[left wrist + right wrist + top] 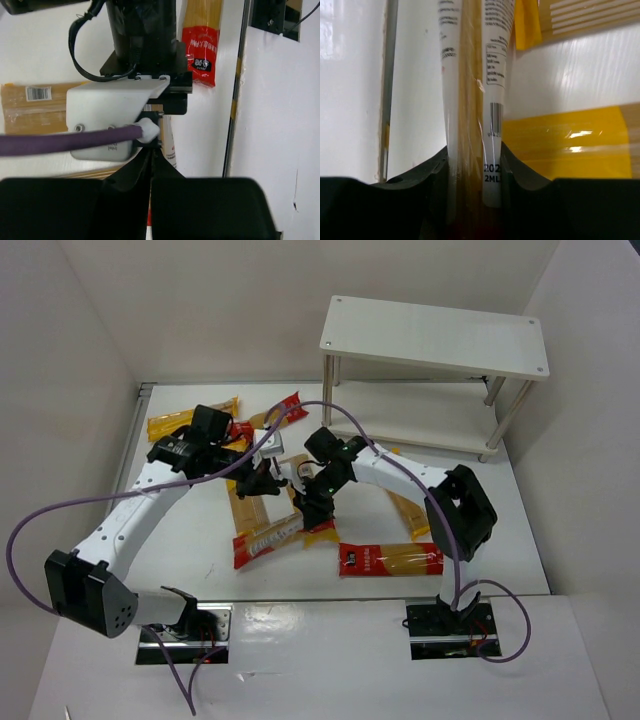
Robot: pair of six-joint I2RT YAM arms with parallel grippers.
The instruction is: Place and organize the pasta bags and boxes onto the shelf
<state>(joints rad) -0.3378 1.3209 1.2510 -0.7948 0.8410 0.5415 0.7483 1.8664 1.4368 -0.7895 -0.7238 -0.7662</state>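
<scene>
A white-and-clear pasta packet [470, 75] with a barcode stands between the fingers of my right gripper [474, 150], which is shut on it. In the top view that gripper [315, 505] hangs over the pile of packets in the middle of the table. My left gripper [262, 480] sits just left of it. Its jaws [151, 150] are shut, their tips beside the white packet's end [171, 145]; they do not pinch it. Other packets lie flat: a red-and-yellow one [390, 560], a red one [268, 538] and a yellow one [190, 422]. The shelf [435, 335] stands at the back right.
The right arm's wrist [120, 107] with its purple cable fills the space in front of my left gripper. A red packet [202, 45] and a tan one with a barcode [35, 107] lie beyond. A metal strip [235, 100] edges the table at the white wall.
</scene>
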